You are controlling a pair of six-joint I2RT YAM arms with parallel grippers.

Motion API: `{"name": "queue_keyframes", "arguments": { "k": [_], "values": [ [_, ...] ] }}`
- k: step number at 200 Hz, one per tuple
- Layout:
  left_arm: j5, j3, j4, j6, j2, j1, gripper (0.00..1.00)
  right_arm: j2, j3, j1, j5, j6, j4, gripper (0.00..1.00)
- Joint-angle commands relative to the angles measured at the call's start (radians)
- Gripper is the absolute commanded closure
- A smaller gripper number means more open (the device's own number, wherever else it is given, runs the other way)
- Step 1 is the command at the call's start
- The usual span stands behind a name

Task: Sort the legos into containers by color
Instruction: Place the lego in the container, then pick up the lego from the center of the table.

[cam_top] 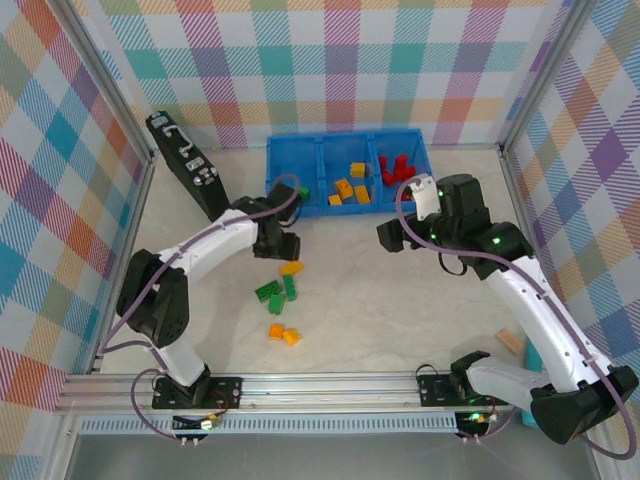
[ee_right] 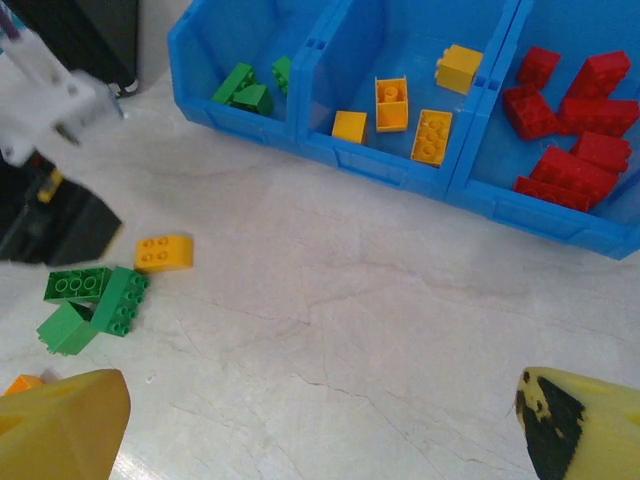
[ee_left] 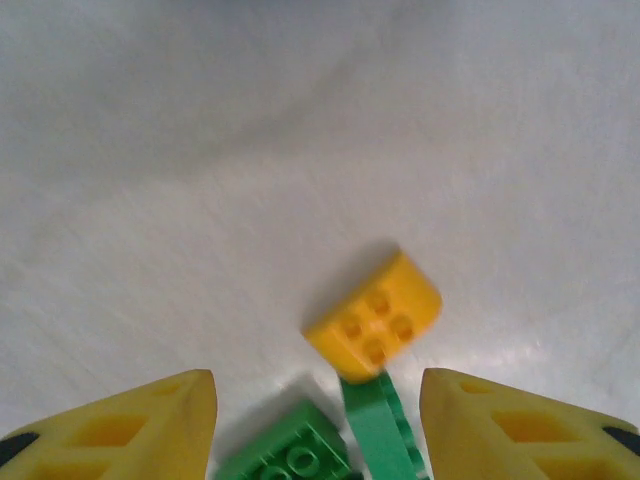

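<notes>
We see the left gripper (ee_left: 315,385) parted and empty, small green plastic bricks (ee_left: 380,430) between its fingers half cut off, a yellow plastic brick (ee_left: 373,315) just beyond, at the back near the middle the blue three-compartment plastic bin (ee_right: 380,165) sorted green, yellow, red, the right gripper (ee_right: 322,400) spread wide, empty, fingers cropped.

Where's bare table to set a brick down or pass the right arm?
Bare marble-look tabletop lies between the green and yellow plastic bricks and the right arm, up to the front wall of the bright blue plastic bin. Crowded: ahead of the left gripper, where those bricks cluster. A tan wooden block lies by the right arm's base.
</notes>
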State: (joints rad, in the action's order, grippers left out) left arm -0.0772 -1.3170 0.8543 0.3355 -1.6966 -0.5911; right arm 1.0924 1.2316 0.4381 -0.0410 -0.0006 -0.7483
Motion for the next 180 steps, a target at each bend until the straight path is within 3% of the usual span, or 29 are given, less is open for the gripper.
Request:
{"name": "queue_keyframes", "arguments": {
  "k": [1, 68, 180],
  "values": [
    [-0.005, 0.032, 0.016, 0.133, 0.053, -0.053, 0.44, -0.023, -0.008, -0.004, -0.034, 0.022, 0.014, 0.01],
    [-0.047, 0.108, -0.032, 0.188, 0.05, -0.086, 0.45, -0.049, -0.021, -0.004, -0.034, 0.023, 0.01, 0.01],
    [0.014, 0.193, -0.106, 0.258, -0.012, -0.128, 0.54, -0.08, -0.056, -0.004, -0.013, 0.027, 0.025, 0.01]
  ]
}}
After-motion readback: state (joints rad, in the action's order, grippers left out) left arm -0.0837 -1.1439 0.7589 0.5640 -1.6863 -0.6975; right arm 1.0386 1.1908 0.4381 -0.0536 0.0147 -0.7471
